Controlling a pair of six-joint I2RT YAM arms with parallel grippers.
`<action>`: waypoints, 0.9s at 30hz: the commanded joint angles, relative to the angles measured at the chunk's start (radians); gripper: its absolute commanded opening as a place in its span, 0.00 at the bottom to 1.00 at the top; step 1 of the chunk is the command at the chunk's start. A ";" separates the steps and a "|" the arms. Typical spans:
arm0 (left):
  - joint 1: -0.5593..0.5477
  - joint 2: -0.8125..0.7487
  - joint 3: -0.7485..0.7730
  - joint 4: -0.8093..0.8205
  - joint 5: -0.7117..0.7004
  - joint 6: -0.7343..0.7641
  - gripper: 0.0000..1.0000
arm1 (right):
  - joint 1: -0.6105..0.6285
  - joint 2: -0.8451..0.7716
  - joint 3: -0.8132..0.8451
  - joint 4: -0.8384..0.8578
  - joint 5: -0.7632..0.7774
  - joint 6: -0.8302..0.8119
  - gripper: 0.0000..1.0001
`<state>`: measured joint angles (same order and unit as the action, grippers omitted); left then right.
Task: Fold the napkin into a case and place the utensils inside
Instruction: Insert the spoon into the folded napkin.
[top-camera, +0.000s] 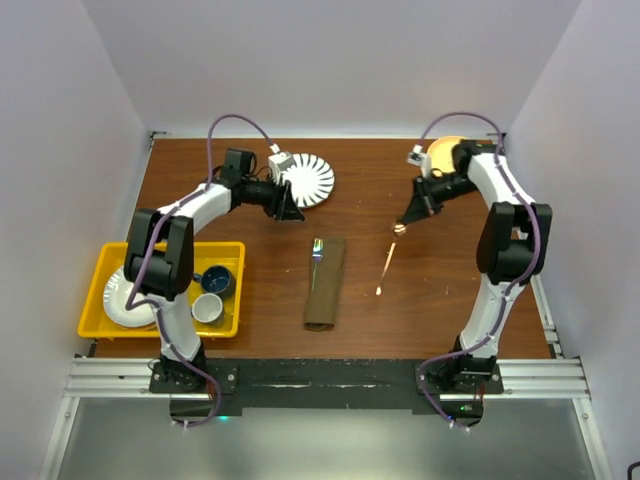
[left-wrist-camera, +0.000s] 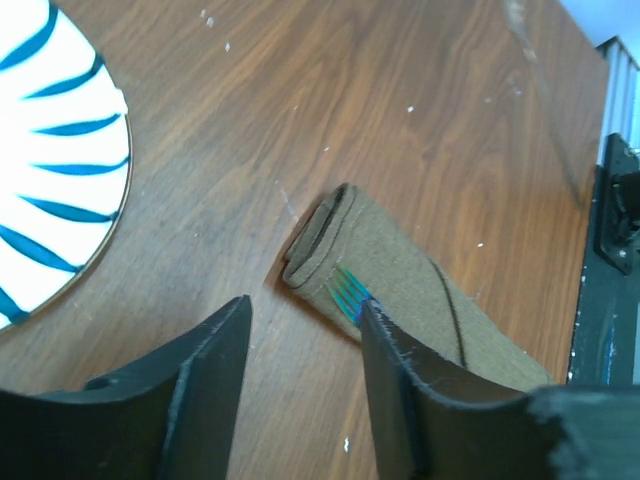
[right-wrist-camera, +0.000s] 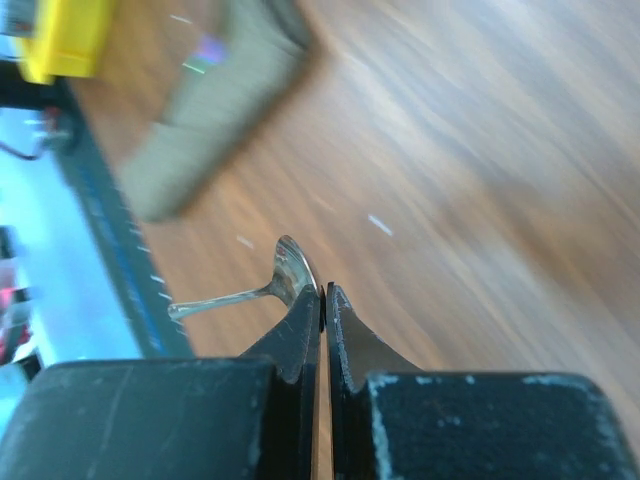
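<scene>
Napkin case (top-camera: 324, 284) lies folded mid-table with the iridescent utensil (top-camera: 317, 247) already inside. Right gripper (top-camera: 400, 228) is clamped on the copper utensil (top-camera: 386, 262). Left gripper (left-wrist-camera: 303, 305) hovers half-open and empty at the case mouth. Next move: lift, align, insert.

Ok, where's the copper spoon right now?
Top view: the spoon is right of the case, handle pointing toward the arm bases, its bowl pinched in the right fingers.

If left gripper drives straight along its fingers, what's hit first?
Probably the open end of the folded olive-brown cloth case, lying just beyond the left gripper; the wooden table first if it's angled down. Depth unclear.
</scene>
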<state>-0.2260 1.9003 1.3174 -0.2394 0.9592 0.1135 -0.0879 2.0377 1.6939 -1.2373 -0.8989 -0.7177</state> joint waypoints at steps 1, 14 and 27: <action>-0.042 0.032 0.016 0.052 -0.040 -0.041 0.47 | 0.129 -0.053 0.052 0.123 -0.075 0.266 0.00; -0.110 0.105 0.059 0.077 -0.112 -0.081 0.41 | 0.293 0.105 0.297 0.269 0.014 0.472 0.00; -0.121 0.172 0.111 0.045 -0.073 -0.046 0.43 | 0.335 0.194 0.346 0.364 0.074 0.459 0.00</action>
<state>-0.3412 2.0537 1.3796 -0.1963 0.8513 0.0456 0.2462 2.2261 1.9911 -0.9180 -0.8417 -0.2615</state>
